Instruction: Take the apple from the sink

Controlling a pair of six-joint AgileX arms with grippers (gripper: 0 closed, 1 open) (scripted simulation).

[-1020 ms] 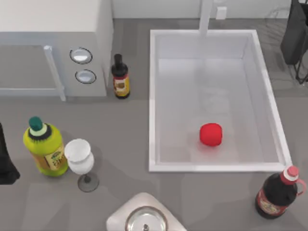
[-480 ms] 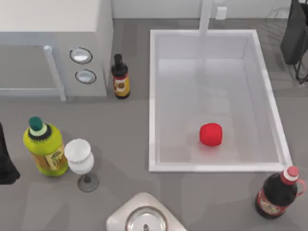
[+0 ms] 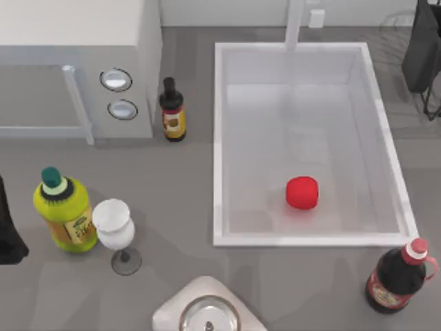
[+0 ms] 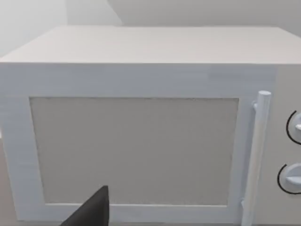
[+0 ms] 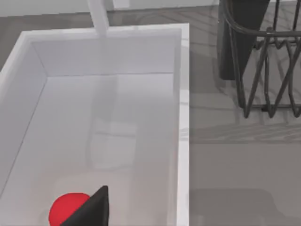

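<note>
The apple (image 3: pixel 302 192) lies on the sink (image 3: pixel 218 145) floor, nearer the basin's front rim than the faucet end, touching no wall. My left arm (image 3: pixel 8 227) sits parked at the worktop's left edge; I cannot tell how either gripper's fingers stand.

Rendered kitchen counter around me: white sink (image 3: pixel 219 145) with faucet post (image 3: pixel 295 24), microwave (image 3: pixel 76 41) with 2 round knobs (image 3: pixel 116 79), bottles (image 3: pixel 64 210), wine glass (image 3: pixel 114 227), wire rack (image 5: pixel 268 61), grey worktop (image 3: pixel 186 193).
</note>
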